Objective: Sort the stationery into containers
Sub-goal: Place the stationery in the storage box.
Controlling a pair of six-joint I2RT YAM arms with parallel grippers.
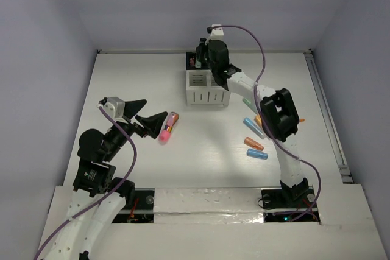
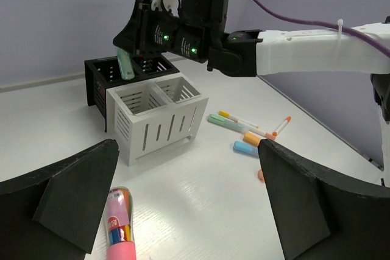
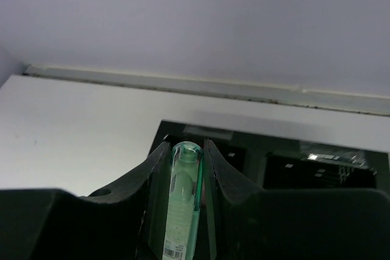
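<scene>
- Right gripper [image 3: 183,153] fingers pinch a mint green marker [image 3: 181,211] over the black compartments [image 2: 96,83]
- Left gripper [image 2: 187,162] fingers spread wide, near the thick pink marker [image 2: 119,229]

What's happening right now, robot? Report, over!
Right jaws shut on mint green marker stick, over black slatted plastic compartments. Left jaws open, thick pink stick with orange end lying just ahead. Nothing visibly in the way.
</scene>
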